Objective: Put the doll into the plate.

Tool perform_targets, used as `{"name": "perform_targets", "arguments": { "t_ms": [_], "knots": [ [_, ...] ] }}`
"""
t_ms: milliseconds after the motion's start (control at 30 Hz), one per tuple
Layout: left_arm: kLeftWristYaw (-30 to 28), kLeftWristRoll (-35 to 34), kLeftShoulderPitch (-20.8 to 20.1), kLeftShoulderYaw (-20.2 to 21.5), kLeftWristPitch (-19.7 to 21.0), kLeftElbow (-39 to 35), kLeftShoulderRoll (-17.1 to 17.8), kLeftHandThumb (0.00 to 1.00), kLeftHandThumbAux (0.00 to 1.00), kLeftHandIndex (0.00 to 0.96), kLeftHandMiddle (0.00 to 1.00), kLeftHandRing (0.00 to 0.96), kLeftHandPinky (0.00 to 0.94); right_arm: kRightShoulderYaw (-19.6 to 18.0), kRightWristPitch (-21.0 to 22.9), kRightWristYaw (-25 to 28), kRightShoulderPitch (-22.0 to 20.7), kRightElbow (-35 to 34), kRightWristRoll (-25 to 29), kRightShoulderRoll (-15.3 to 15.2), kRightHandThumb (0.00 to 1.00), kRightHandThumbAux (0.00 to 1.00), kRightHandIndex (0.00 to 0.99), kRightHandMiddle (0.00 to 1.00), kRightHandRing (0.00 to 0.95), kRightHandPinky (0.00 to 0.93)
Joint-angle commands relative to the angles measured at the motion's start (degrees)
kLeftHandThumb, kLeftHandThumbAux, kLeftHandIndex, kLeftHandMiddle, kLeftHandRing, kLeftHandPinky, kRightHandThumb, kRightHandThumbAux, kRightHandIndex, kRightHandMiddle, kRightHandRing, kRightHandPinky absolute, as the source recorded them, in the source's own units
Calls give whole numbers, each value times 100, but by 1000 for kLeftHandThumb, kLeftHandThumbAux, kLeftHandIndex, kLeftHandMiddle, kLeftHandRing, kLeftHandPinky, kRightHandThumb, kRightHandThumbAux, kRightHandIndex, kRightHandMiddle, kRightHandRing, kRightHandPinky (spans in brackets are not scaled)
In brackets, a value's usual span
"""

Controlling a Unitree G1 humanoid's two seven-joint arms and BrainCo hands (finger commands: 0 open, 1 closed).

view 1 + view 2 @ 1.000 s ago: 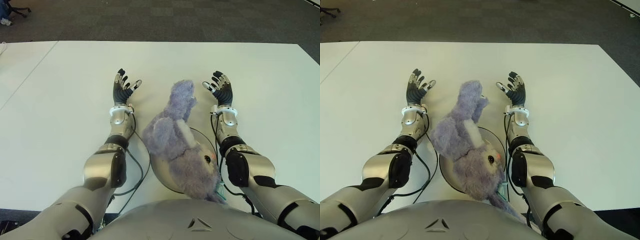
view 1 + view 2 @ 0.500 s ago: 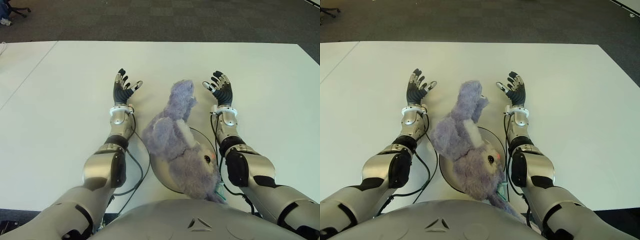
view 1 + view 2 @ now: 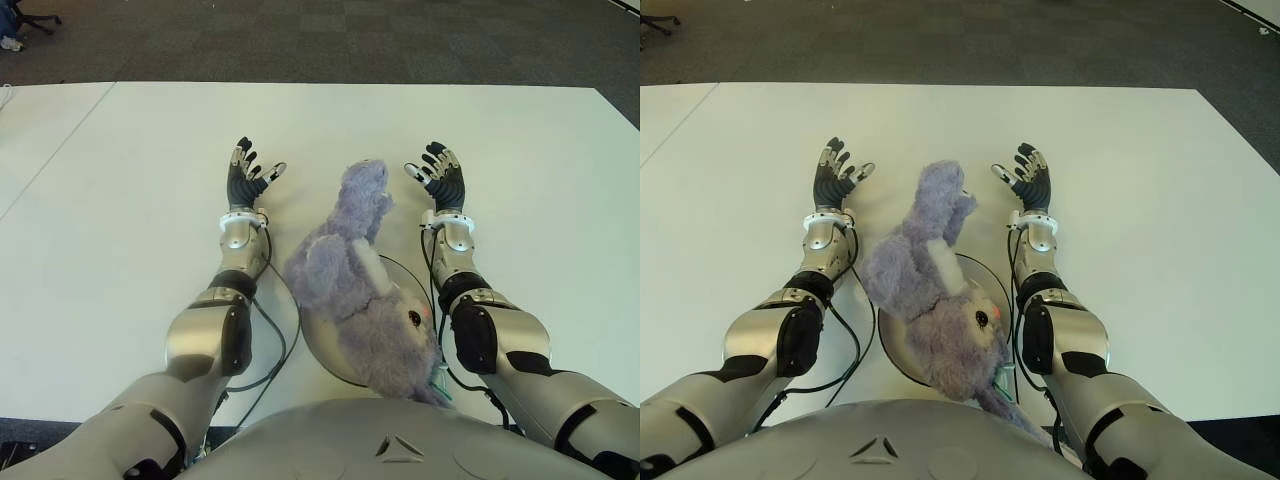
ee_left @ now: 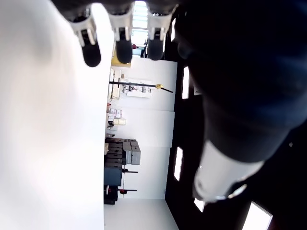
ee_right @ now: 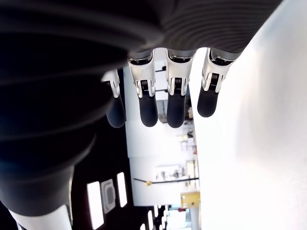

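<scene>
Lilac plush is lying closest to the robot's body: the doll [image 3: 360, 290], a soft stuffed animal, is sprawling across the plate [image 3: 318, 345], its head at the near rim and its body and limbs stretching away past the far rim onto the white counter [image 3: 120, 200]. The plate is sitting between the two forearms, mostly hidden under the toy.

By the look of it, the doll is going to handle as something light, limp and compressible, neither slippery nor fragile; it will likely sag and fold wherever it is not supported. A good hold would be around the thick middle of the body, where the stuffing gives the fingers something to sink into, rather than on a thin limb that would let the rest dangle.

Farther out, the left hand [image 3: 246, 176] is showing left of the doll's raised far end and the right hand [image 3: 438, 174] right of it, both clear of the toy. Both are holding nothing, with their fingers [image 5: 176, 101] spread and loosely extended.
</scene>
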Motion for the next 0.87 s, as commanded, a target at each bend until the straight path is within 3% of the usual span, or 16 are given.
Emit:
{"name": "perform_targets", "arguments": {
  "t_ms": [33, 867],
  "knots": [
    [54, -3, 845, -6, 462, 518, -118, 18, 880, 61, 74, 85, 125, 5, 347, -60, 898, 499, 27, 366, 0, 790, 172, 171, 151, 155],
    [60, -17, 859, -64, 477, 511, -92, 22, 880, 68, 84, 93, 134, -13, 337, -15, 915, 487, 67, 386, 0, 798, 175, 175, 148, 151]
  ]
}}
